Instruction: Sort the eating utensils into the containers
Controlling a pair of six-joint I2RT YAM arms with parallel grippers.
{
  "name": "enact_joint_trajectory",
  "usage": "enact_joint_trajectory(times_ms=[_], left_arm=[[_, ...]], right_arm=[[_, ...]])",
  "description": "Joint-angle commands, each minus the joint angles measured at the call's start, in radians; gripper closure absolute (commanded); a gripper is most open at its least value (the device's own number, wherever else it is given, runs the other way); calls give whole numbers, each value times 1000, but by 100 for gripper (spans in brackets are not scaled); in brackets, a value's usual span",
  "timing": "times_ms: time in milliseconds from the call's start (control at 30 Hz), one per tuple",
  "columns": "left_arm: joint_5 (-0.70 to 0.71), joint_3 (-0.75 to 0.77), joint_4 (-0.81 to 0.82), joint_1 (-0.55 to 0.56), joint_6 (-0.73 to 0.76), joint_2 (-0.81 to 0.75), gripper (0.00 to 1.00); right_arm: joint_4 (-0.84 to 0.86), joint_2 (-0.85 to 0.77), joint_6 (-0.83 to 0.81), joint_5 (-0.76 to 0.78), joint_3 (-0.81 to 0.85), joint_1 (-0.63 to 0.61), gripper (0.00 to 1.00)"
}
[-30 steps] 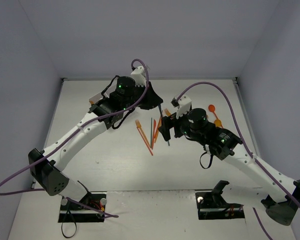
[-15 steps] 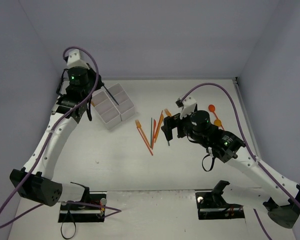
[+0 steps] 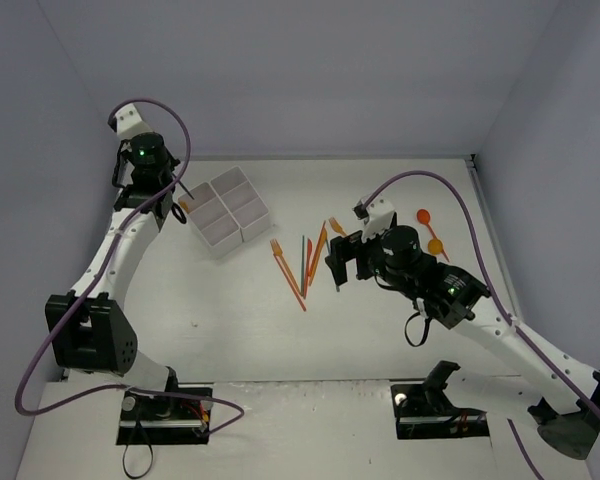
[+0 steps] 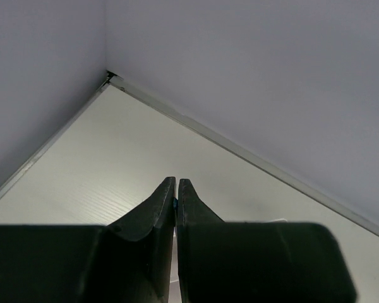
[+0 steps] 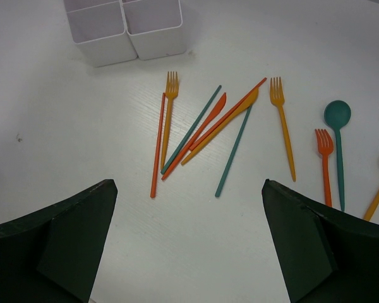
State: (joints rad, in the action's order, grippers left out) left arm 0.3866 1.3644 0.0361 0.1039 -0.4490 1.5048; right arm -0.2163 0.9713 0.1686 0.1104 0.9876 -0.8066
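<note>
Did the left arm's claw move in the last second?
Yes. The left gripper swung left, from above the loose utensils to the left side of the white tray.

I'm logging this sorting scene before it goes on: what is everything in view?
tray: one, white, six compartments, far left of table
forks: three, two orange and one red, mid-table
knives: two, red and orange, among the sticks
sticks: four, two red and two teal, mid-table
spoons: one teal, right of the forks; two orange and one red, far right
table: one, white
cables: two, purple, looping above the table
left gripper: shut on a blue utensil, only a sliver showing, left of tray
right gripper: open, above the sticks
</note>
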Motion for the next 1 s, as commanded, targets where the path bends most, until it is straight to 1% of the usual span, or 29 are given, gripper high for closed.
enact_joint_trajectory(times_ms=[0, 100, 300, 567, 667, 733, 800, 867, 967], left_arm=[[14, 18, 148, -6, 49, 21, 100], [0, -4, 150, -6, 45, 37, 100], [-12, -81, 153, -6, 31, 21, 88], [-48, -147, 150, -6, 23, -11, 81], [-59, -160, 146, -5, 29, -45, 73], [-63, -170, 137, -4, 45, -84, 62], [-67, -167, 105, -4, 59, -116, 54], [-72, -133, 45, -4, 70, -150, 46], [-98, -80, -108, -3, 89, -207, 42]], right_arm=[[43, -23, 25, 33, -13, -4, 2], [43, -17, 29, 38, -20, -3, 2], [42, 25, 52, 76, -26, -4, 3], [42, 90, 115, 122, -30, -5, 5], [39, 133, 167, 146, -23, -4, 9], [36, 170, 205, 160, -15, -4, 12], [32, 225, 253, 164, -6, -2, 15], [25, 271, 293, 166, 4, 1, 20], [21, 358, 334, 170, 24, 3, 25]])
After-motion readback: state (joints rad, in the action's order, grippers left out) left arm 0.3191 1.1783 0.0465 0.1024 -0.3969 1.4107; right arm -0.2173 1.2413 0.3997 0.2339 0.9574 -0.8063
